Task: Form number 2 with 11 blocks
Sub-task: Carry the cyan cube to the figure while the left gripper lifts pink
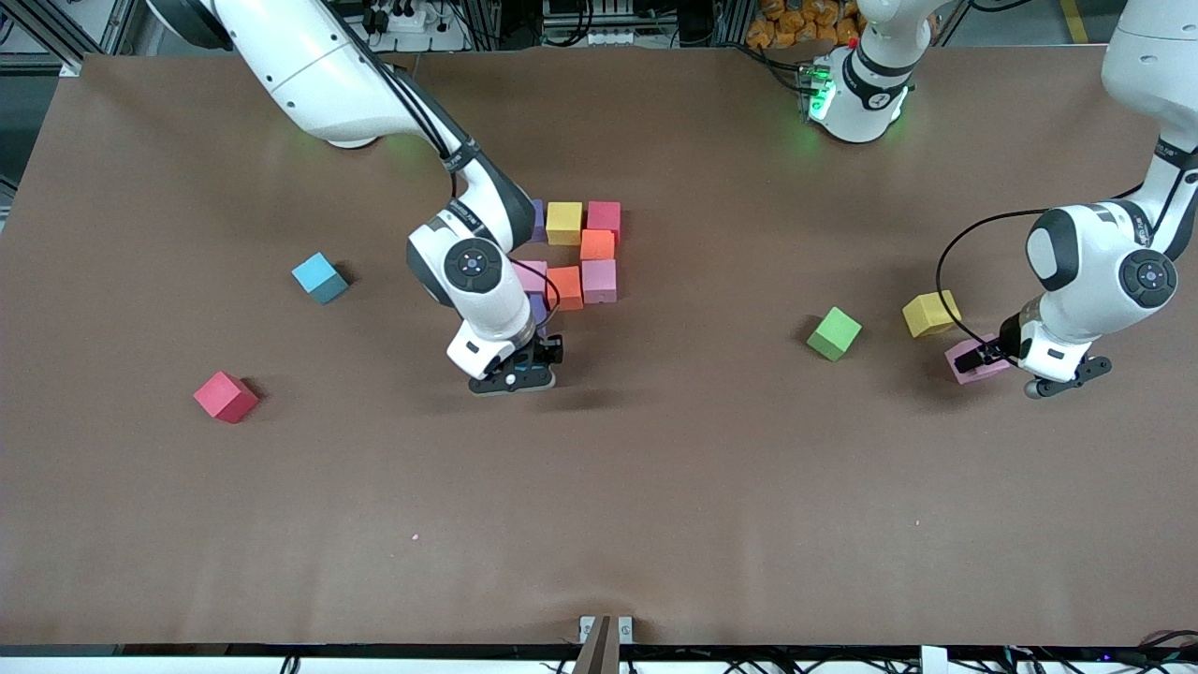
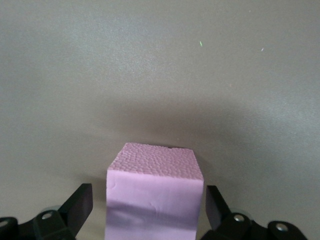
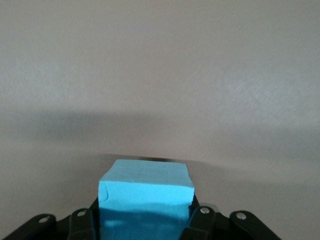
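Blocks (image 1: 573, 255) are partly hidden by the right arm; right claw (image 3: 145, 227) is clamped on a blue cube (image 3: 145, 200); left claw (image 2: 147, 215) is spread beside a pink cube (image 2: 155, 195).

You're clearly in a robotics lab here: two white Franka arms (image 1: 318, 75) bolted at a big table (image 1: 711, 487) covered in brown matting. Along its edge you've got aluminium framing (image 1: 487, 19), a power strip (image 1: 398, 19) and loose cables.

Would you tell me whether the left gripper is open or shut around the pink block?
Open: in the left wrist view the left gripper has a finger on each side of the pink block, with visible gaps.
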Controlling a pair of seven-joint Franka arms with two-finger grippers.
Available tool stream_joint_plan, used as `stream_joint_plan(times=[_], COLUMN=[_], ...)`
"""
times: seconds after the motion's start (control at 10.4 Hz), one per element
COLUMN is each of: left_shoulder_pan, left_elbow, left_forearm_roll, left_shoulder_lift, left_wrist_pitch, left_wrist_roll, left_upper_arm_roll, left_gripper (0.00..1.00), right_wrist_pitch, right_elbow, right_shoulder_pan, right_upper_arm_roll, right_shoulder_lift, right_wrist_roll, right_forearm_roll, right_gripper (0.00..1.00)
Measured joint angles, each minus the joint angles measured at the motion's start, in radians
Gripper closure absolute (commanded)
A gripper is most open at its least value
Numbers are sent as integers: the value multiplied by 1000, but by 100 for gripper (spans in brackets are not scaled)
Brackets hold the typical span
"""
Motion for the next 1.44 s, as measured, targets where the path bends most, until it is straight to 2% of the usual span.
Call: stream_joint_plan(times=[0.1, 0.19, 0.48, 0.67, 0.77, 0.96, 1.34, 1.44], left_shoulder_pan=[-1, -2, -6, -5, -8, -61, -181, -216], left_elbow=[0, 0, 13, 68, 116, 188, 226, 239], left_forearm_roll=[0, 0, 0, -1, -1, -1, -1, -1], left_shoulder_lift=[1, 1, -2, -14, -17, -20, -5, 8], left_wrist_pitch=[0, 0, -3, -84, -157, -235, -244, -244], left_wrist_roll=[0, 0, -10, -79, -151, -312, -594, -675], left_upper_arm_roll=[-1, -2, -2, -31, -67, -106, -109, -109], left_gripper=[52, 59, 60, 60, 60, 60, 60, 60], right_wrist_pitch=[-13, -22, -24, -23, -22, -22, -22, -22], right_elbow=[0, -1, -26, -33, -33, -33, -35, -37], right_shoulder_pan=[2, 2, 2, 5, 7, 8, 8, 8], right_upper_arm_roll=[0, -2, -11, -10, -10, -10, -10, -10], right_shoulder_lift=[0, 0, 4, 5, 5, 5, 5, 5], right_wrist_roll=[1, 1, 11, 31, 41, 51, 57, 57], right_forearm_roll=[0, 0, -2, -3, -3, -3, -3, -3], right_gripper=[65, 65, 67, 67, 66, 56, 55, 50])
